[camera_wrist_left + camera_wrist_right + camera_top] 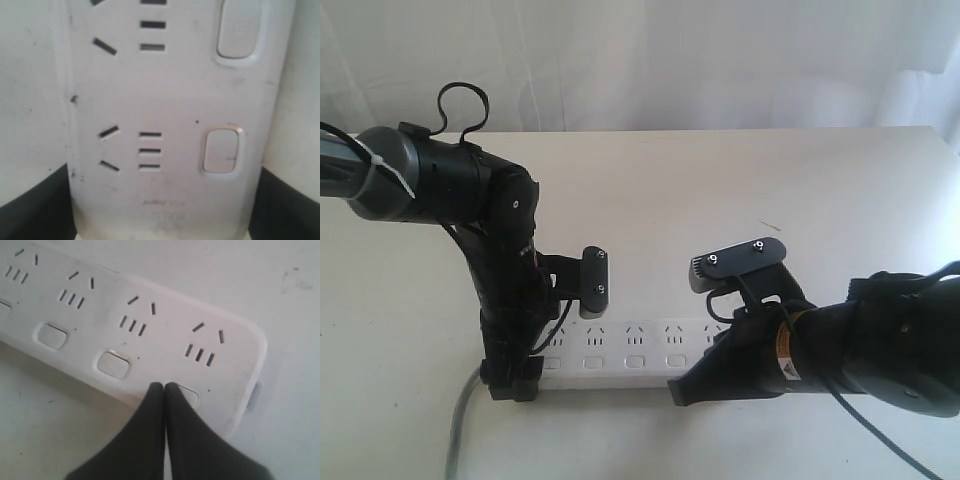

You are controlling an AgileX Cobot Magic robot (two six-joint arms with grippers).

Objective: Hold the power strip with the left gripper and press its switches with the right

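- The power strip [640, 350] lies on the desk [820, 180] toward 6 o'clock, running 9 to 3.
- Likely light, stiff, smooth plastic; it could skid when pressed.
- The left claw [165, 215] grips its long edges at the 9 o'clock end.
- The right claw [164, 387], closed, touches the 3 o'clock-end switch [189, 394].

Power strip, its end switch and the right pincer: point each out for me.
power strip [617, 350]: exterior view, top face between sockets.
end switch [189, 396]: right wrist view, the part showing beside the fingertips.
right pincer [164, 386]: right wrist view, where the closed tips meet.
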